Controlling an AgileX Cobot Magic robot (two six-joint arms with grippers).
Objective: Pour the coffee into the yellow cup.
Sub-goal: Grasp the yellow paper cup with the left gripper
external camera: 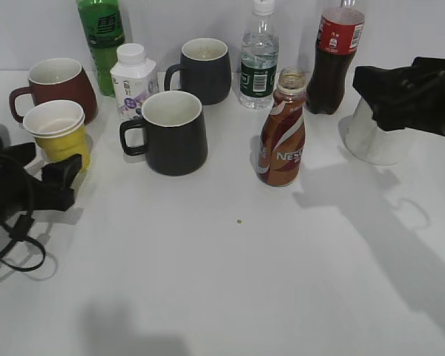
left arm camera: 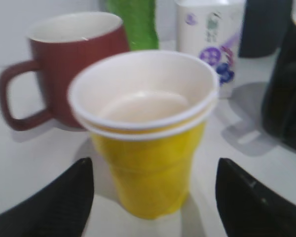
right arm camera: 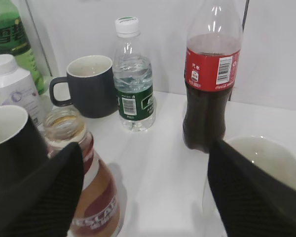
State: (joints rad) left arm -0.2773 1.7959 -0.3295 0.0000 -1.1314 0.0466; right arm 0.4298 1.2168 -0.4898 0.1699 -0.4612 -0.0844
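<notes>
Inspector: Where did the task items stand?

Assessor: The Nescafe coffee bottle (external camera: 282, 130) stood uncapped near the middle of the desk (external camera: 230, 282), towards its far edge. The yellow cup (external camera: 59, 130) stood near the left edge, in front of the maroon mug (external camera: 55, 85). Its inside looked empty.

Inspector: The left gripper (left arm camera: 153, 197)?

Assessor: Its fingers (left arm camera: 54, 202) were spread wide either side of the cup, not touching it.

Inspector: And the right gripper (right arm camera: 143, 192)?

Assessor: Fingers wide, holding nothing. It hung towards the right edge above a white cup (external camera: 374, 137), with the coffee bottle at one finger and the cola bottle (right arm camera: 209, 74) beyond.

Inspector: Step in hand?

Assessor: I judged it the approach; nothing was grasped. Next, the right fingers needed to close on the bottle's waist, the left to steady the cup, before any tilt.
</notes>
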